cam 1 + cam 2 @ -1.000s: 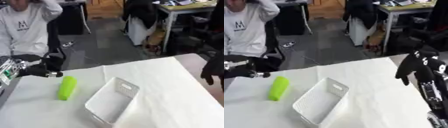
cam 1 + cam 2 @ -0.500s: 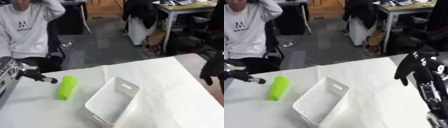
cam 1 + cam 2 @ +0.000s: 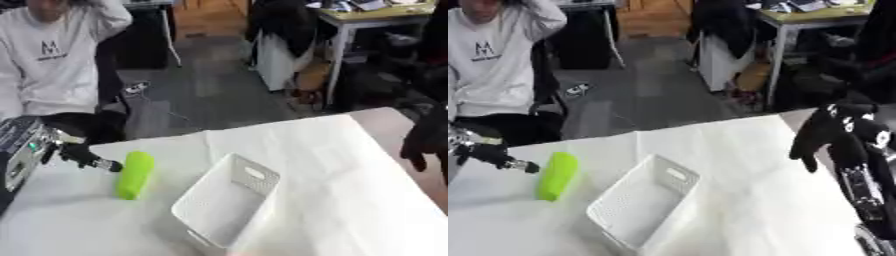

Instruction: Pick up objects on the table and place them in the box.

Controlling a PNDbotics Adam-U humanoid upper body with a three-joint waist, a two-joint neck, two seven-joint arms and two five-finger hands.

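A lime-green cylindrical object (image 3: 134,174) is lying on the white-covered tabletop (image 3: 341,190) at the left of the frame, just beside the left hand (image 3: 80,155), whose dark fingers (image 3: 103,164) are pointing straight at its upper end, released and holding nothing. The white perforated box (image 3: 226,201) is sitting empty at the lower centre, tilted diagonally, near the object's right side. The right hand (image 3: 830,132) is hanging at the right edge with fingers relaxed, drooping downward over the tabletop's corner.
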